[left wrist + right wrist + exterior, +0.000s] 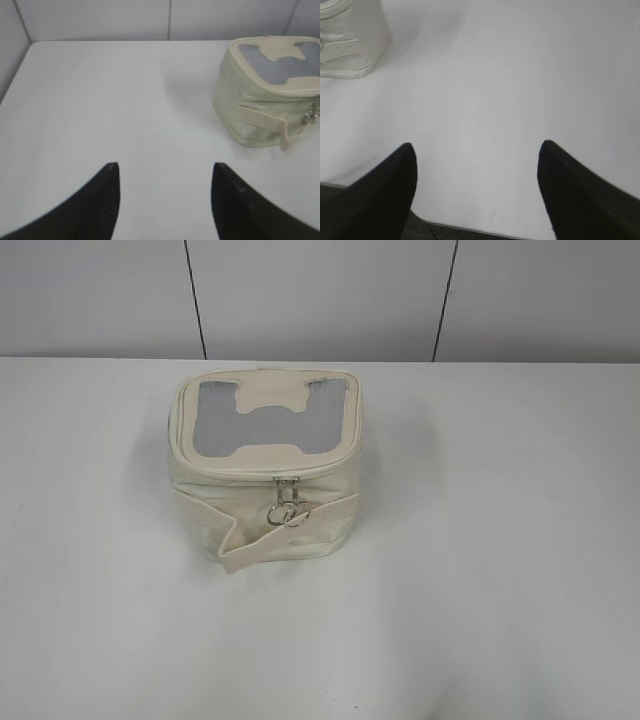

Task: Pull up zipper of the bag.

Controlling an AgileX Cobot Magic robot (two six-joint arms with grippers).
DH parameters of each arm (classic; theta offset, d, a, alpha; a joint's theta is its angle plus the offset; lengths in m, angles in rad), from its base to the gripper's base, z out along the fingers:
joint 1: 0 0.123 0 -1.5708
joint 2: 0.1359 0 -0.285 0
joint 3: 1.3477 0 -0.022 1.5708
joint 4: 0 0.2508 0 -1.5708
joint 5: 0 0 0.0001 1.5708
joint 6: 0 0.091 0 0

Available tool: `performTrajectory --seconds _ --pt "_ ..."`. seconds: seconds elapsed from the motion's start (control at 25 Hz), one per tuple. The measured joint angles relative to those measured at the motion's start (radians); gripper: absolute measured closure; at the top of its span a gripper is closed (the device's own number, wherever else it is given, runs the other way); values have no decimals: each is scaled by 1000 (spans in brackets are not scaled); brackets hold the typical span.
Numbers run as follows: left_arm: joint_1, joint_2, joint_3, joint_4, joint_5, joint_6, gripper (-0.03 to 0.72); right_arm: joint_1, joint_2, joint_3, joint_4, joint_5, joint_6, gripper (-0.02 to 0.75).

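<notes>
Left gripper: on my left wrist feed I see two dark fingertips, jaws spread wide, nothing between them but bare white table. Only the tips show; the rest is cut off by the lower edge. It touches nothing I can see.

Right gripper: same on the right wrist feed, two dark tips set wide apart, empty, above the table near its front edge, where a dark strip shows at the bottom. The bodies of the fingers are cropped.

Neither gripper nor arm appears in my exterior feed.

Bag: cream, boxy, standing upright on the table a little left of centre in the exterior feed, well apart from both grippers. Its top panel carries a grey H-shaped window. In the left wrist feed it sits at the upper right, partly cut off by the frame; in the right wrist feed only a lower corner shows at the upper left.

Zipper pulls: small metal rings hanging at the front, just below the top seam. There seem to be two sliders side by side, though they are too small for me to be sure.

Strap: a cream band across the bag's front, folded at its left end.
</notes>
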Motion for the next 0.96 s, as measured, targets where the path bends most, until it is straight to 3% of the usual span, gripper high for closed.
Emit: performTrajectory --seconds 0.2,0.64,0.96 --pt "77 0 0 0 0 0 278 -86 0 0 0 0 0 150" --pt "80 0 0 0 0 0 367 -88 0 0 0 -1 0 150" --pt "80 0 0 0 0 0 376 -88 0 0 0 -1 0 150"
